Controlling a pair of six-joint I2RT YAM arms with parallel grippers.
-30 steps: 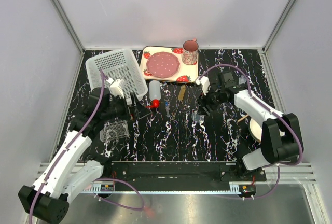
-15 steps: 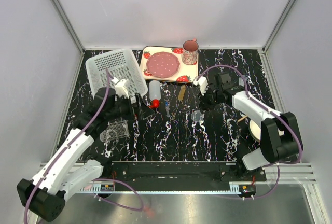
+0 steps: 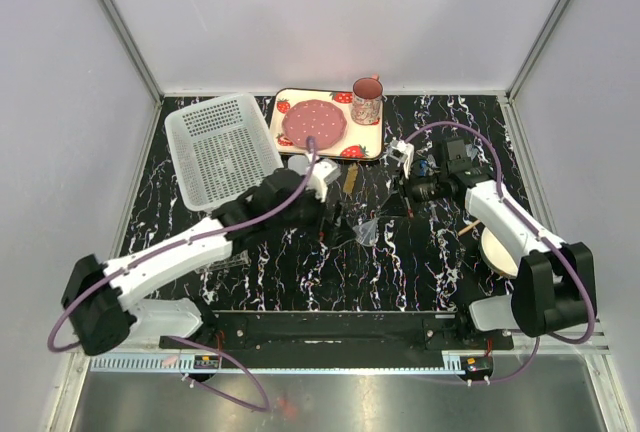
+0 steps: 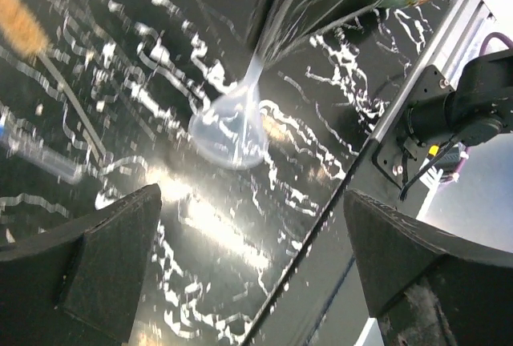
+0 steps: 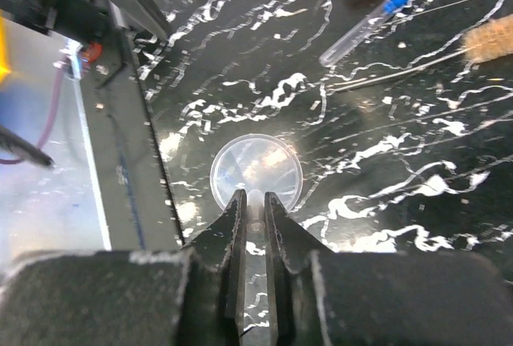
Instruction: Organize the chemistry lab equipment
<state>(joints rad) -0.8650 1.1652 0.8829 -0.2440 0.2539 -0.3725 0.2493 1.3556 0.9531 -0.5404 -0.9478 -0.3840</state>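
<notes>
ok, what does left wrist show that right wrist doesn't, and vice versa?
Left wrist only: a side-on look at the clear funnel, lifted with its stem pointing up. Right wrist only: a view of the funnel from its stem end, with the right claw shut on its stem. Both: the empty, wide-open left claw, the funnel, the tan brush and the black marbled table.
</notes>
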